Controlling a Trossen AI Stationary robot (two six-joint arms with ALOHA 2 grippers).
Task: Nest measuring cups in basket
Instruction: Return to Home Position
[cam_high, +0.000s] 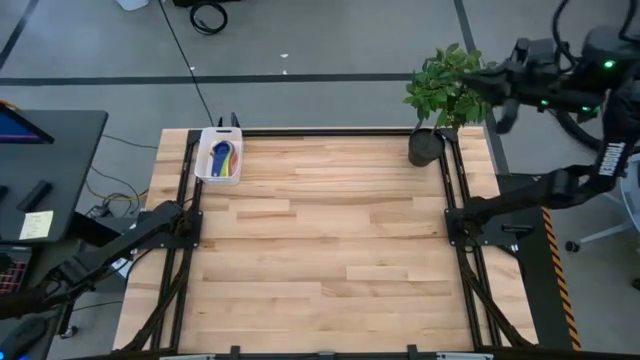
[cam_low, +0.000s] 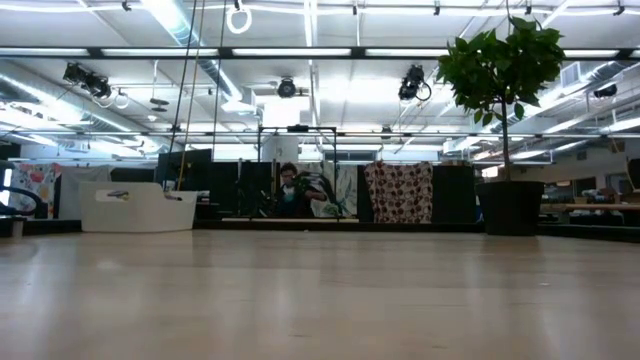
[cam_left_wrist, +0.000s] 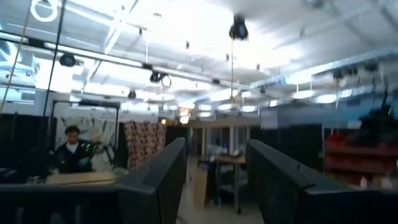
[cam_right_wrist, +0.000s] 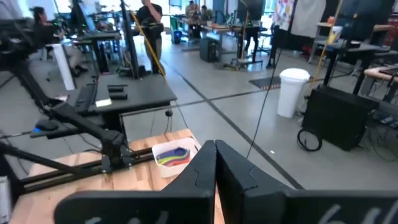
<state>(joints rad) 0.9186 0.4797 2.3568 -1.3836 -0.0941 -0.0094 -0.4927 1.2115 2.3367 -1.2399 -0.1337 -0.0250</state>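
Now my left gripper (cam_left_wrist: 214, 152) hangs off the table's (cam_high: 330, 240) left edge, fingers spread, holding nothing. My right gripper (cam_right_wrist: 216, 149), fingers pressed together and empty, is by the far right corner. The measuring cups (cam_high: 225, 158) lie in the basket (cam_high: 204, 166) at the far left corner.

This is a big open robotics lab or workshop hall. The ceiling (cam_low: 330, 75) is bare, with ducts, pipes and long strip lights. The floor (cam_high: 330, 50) is grey and marked with dark lines, and a coiled cable (cam_high: 208, 17) lies on it. Two dark robot arms, the left arm (cam_high: 120, 240) and the right arm (cam_high: 520, 205), are mounted on a black frame round a wooden bench (cam_high: 320, 250). Beyond it stand a desk (cam_right_wrist: 134, 93) with a keyboard (cam_right_wrist: 84, 98), more workstations, black partition screens (cam_low: 455, 195) and a white waste bin (cam_right_wrist: 292, 90). People (cam_right_wrist: 151, 25) stand and sit among them.
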